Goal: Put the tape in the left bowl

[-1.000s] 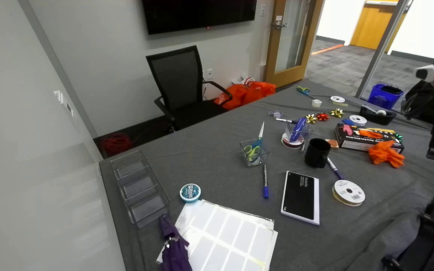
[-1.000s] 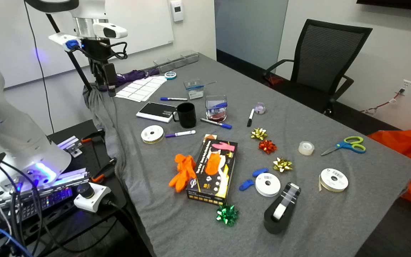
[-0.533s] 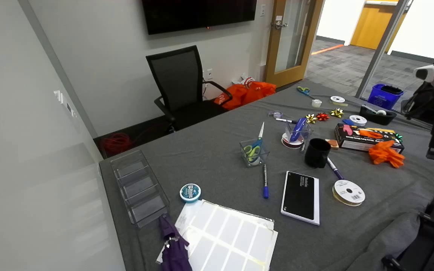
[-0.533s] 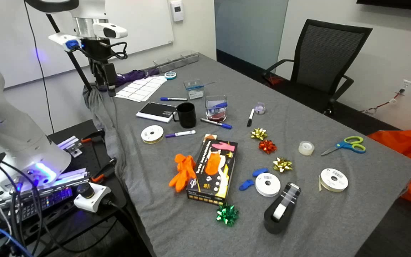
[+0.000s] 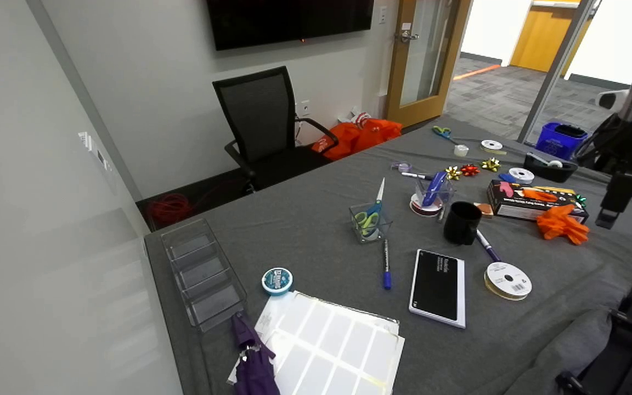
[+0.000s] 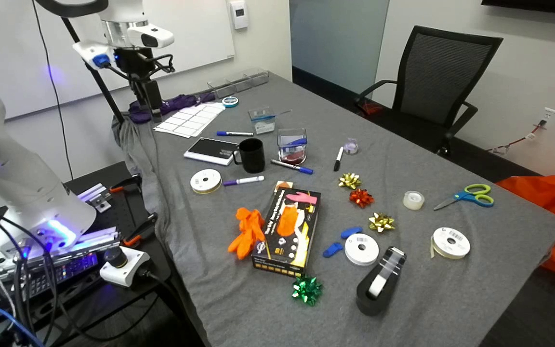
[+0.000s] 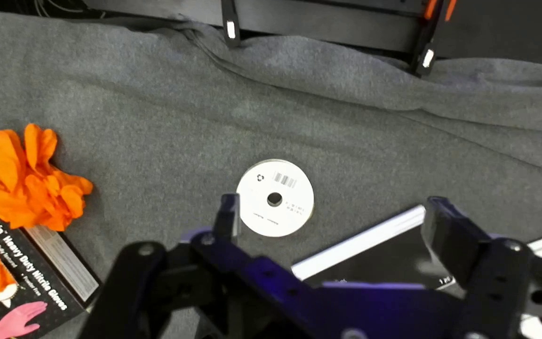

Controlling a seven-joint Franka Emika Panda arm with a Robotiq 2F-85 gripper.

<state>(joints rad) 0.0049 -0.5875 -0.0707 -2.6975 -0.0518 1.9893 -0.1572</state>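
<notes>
The tape, a flat white roll with a dark centre hole, lies flat on the grey cloth in both exterior views [image 5: 508, 278] [image 6: 205, 180]. In the wrist view the tape [image 7: 275, 181] is just right of one fingertip. My gripper [image 7: 334, 205] is open and empty, high above the table; it also shows in both exterior views [image 5: 609, 211] [image 6: 152, 106]. No round bowl shows. A clear square container [image 5: 361, 233] with green-handled scissors in it stands left of another clear container [image 5: 443, 197]; both also show in an exterior view [image 6: 264, 126] [image 6: 289, 149].
A black notebook [image 5: 436, 288] lies beside the tape, with a black mug [image 5: 462, 222] behind. A glove box [image 6: 284, 231], orange gloves [image 6: 246, 231], markers and similar white rolls [image 6: 362, 249] [image 6: 451, 242] lie around. Label sheets [image 5: 338, 345] and a divided tray [image 5: 203, 274] lie further left.
In the last half second my gripper has moved a little inward over the table, leftward in an exterior view, and tilted slightly. The objects on the table have not moved.
</notes>
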